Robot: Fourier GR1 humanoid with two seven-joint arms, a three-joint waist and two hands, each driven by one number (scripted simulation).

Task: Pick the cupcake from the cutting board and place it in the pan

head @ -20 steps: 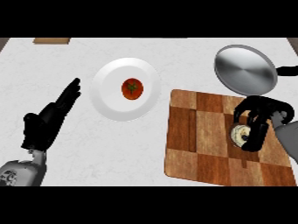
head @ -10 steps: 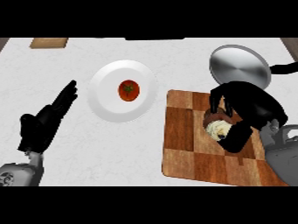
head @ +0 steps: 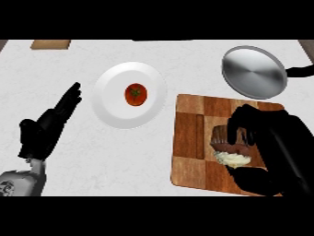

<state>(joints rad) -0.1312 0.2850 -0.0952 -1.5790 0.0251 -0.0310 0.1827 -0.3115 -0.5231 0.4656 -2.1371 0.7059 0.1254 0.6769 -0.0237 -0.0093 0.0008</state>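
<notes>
The cupcake [head: 229, 150], with a brown base and white frosting, is held tilted in my right hand above the checkered wooden cutting board [head: 190, 138] at the right. My right hand [head: 275, 143] covers the board's right half, its fingers curled over the cupcake from above and the thumb below it. The grey pan [head: 253, 71] stands just beyond the board at the upper right, its black handle [head: 310, 70] pointing right. My left hand [head: 47, 130] rests open at the left, fingers straight and pointing up and right.
A white plate [head: 112, 106] holding a red tomato [head: 135, 93] sits left of the board, between the two hands. A small wooden object [head: 50, 44] lies at the counter's far left edge.
My right hand has risen above the board and its fingers have curled round the cupcake, which is now held tilted in the air. The left hand has kept its pose.
</notes>
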